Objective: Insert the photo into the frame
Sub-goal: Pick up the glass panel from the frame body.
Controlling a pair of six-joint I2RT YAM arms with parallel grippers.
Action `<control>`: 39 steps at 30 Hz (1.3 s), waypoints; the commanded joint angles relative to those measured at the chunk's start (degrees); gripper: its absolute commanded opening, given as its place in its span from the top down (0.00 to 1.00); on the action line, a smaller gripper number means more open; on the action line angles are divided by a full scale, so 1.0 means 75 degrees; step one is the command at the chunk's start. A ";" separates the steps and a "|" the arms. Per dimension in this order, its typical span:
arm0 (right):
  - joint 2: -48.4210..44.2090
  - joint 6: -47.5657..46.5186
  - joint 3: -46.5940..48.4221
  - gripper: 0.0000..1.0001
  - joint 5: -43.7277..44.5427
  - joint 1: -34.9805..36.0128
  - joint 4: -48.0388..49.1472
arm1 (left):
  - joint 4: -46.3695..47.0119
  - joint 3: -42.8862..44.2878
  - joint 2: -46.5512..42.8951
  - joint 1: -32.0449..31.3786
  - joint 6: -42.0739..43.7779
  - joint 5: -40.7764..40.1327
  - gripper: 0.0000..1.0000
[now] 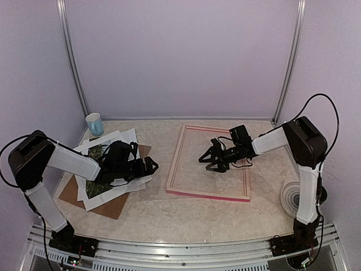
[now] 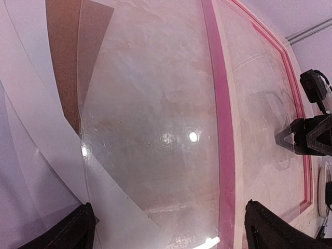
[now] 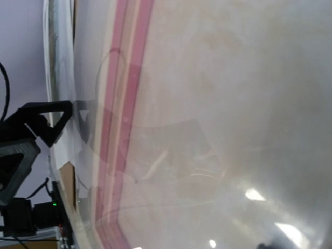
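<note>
Top external view, here's the layout: the frame (image 1: 210, 195) lies flat on the counter (image 1: 197, 217), right of center, pink rails with bare counter showing through the middle. The photo (image 1: 96, 189) isn't in it. It's over on the left in a messy pile, well apart from the frame. You only get green patches of it peeking out from under a white mat (image 1: 127, 138), and there's a brown board (image 1: 110, 208) at the bottom of the pile.

The left gripper (image 1: 149, 166) hangs over the right edge of that pile, pointing toward the frame. In the left wrist view its fingers (image 2: 70, 233) sit way apart at the two bottom corners with nothing between them. That same view shows a clear sheet (image 2: 155, 129) lying over the edge of the pile and across the frame's near rail. It overlaps the rail.

The right gripper (image 1: 206, 164) is inside the frame's outline, low over the counter, nearer the left rail. Its fingers look spread and they aren't pinching anything I can see.

Other stuff: a blue cup (image 1: 94, 123) in the back left corner, and a white roll (image 1: 289, 199) by the right arm's base.
</note>
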 commanded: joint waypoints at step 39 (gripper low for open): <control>0.0682 0.0304 0.0455 0.59 -0.1373 0.0316 0.0288 | 0.0109 0.0193 0.0172 -0.0088 -0.0039 0.0217 0.01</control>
